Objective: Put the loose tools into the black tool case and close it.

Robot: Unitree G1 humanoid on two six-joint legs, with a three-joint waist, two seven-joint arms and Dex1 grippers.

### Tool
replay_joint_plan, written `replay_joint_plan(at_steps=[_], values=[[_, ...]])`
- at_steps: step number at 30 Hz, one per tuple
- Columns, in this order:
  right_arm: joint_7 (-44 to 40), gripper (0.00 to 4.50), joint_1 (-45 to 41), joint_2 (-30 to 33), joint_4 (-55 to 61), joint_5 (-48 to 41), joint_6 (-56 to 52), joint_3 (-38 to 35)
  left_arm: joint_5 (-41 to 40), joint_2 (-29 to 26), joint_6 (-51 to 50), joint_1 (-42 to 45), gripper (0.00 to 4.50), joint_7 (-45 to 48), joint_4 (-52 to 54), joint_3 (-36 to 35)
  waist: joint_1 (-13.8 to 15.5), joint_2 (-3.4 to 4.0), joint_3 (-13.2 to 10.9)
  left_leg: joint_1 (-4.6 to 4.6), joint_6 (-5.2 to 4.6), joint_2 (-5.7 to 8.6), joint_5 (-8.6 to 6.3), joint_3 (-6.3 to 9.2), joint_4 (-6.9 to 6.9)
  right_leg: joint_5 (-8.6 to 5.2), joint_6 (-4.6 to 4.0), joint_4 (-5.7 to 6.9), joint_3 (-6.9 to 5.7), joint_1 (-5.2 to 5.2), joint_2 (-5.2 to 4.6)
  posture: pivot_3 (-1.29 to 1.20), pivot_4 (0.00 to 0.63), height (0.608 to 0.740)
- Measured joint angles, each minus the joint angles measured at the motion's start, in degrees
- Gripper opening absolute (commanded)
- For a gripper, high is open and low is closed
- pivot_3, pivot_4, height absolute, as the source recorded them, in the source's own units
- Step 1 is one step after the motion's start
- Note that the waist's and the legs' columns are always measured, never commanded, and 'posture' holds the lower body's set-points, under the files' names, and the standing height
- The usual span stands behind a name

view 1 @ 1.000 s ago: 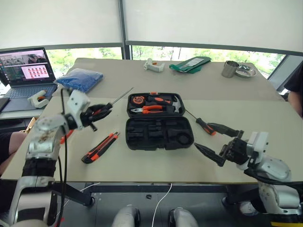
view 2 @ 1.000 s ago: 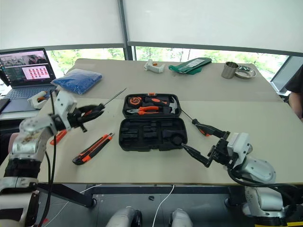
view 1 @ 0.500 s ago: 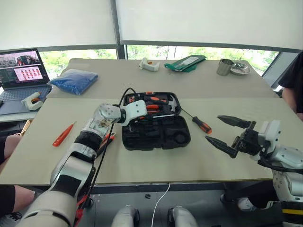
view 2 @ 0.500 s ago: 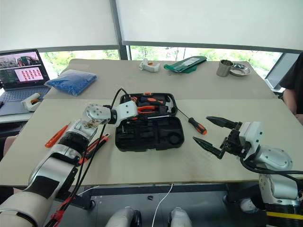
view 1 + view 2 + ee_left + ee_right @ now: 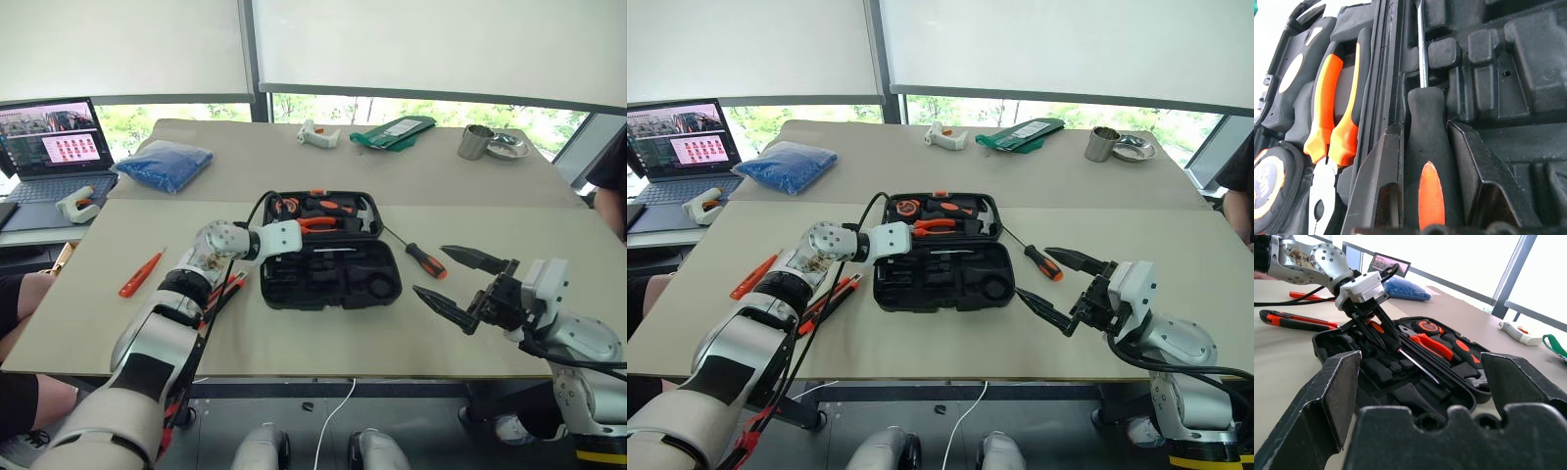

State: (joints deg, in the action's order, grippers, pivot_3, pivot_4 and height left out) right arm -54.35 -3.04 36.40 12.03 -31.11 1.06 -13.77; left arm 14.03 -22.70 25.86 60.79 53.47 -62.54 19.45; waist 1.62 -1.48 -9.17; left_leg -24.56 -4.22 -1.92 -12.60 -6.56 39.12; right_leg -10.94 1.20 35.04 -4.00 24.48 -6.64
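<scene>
Lowering a black-and-orange screwdriver [image 5: 1426, 161] into the open black tool case [image 5: 333, 279], the left gripper [image 5: 1435, 161] is clenched on its handle. The right gripper [image 5: 458, 279] waits spread beside the case. Next: seat it and release.

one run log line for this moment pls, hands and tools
left hand: shut on screwdriver, over open tool case | right hand: open, empty | on table: second screwdriver, orange driver, utility knife
</scene>
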Motion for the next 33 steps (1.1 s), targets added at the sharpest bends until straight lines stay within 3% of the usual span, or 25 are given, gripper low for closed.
replay_joint_plan(at_steps=[5,7,9,16,19,23,33], values=[[0.62,4.5,-0.18,-0.17,0.27,0.57,-0.11,0.52,-0.24,0.55,2.76,0.4,0.88,0.51,-2.73,-1.14,0.08,0.0,0.0,-0.02,0.0,0.0,0.0,0.01,0.0,0.0,0.0,0.0,-0.01,0.0,0.0,0.0,0.15,0.74],[0.67,4.5,-0.19,-0.29,0.51,0.57,-0.14,0.95,-0.74,1.01,2.85,0.4,1.88,0.85,-3.46,-1.96,0.26,0.0,0.0,-0.05,-0.02,0.01,-0.01,0.01,0.02,0.01,0.0,-0.01,-0.02,0.01,0.0,0.0,0.15,0.74],[0.78,4.5,-0.19,-0.28,0.77,0.57,-0.2,1.02,-2.18,1.96,3.25,0.32,2.42,0.65,-3.82,-4.14,0.52,0.0,0.0,-0.11,-0.04,0.02,-0.02,0.01,0.04,0.01,0.01,-0.01,-0.03,0.05,-0.01,0.0,0.15,0.74],[1.43,4.5,0.33,-0.28,1.26,0.53,-0.77,0.97,-12.81,6.19,3.47,-0.47,2.42,0.43,-0.58,-14.07,0.29,0.0,0.0,-0.18,-0.1,0.0,-0.06,0.04,0.18,0.05,0.05,0.02,-0.05,0.07,0.02,0.0,0.15,0.74],[2.19,4.5,1.04,-0.68,1.26,0.46,-1.59,0.84,-15.21,6.7,-0.28,-2.63,1.74,1.22,1.13,-16.02,-0.1,0.0,0.0,-0.13,-0.09,-0.01,-0.05,0.04,0.18,0.05,0.05,0.06,-0.05,0.03,0.05,0.0,0.15,0.74],[2.67,4.5,1.93,-1.15,1.41,0.43,-2.14,0.59,-14.38,6.68,-5.28,-5.67,0.12,1.32,1.34,-15.17,-0.46,-0.01,-0.01,-0.14,-0.06,-0.01,-0.03,0.04,0.18,0.06,0.07,0.06,-0.04,0.03,0.07,0.0,0.15,0.74],[3.35,4.5,2.6,-1.05,2.66,0.34,-3.06,-0.47,-10.13,8.32,-16.6,-4.44,0.05,-5.25,3.19,-12.04,-0.27,0.0,0.0,-0.02,-0.06,0.0,-0.04,0.07,0.19,0.06,0.11,0.04,-0.04,-0.11,0.06,0.0,0.15,0.74]])
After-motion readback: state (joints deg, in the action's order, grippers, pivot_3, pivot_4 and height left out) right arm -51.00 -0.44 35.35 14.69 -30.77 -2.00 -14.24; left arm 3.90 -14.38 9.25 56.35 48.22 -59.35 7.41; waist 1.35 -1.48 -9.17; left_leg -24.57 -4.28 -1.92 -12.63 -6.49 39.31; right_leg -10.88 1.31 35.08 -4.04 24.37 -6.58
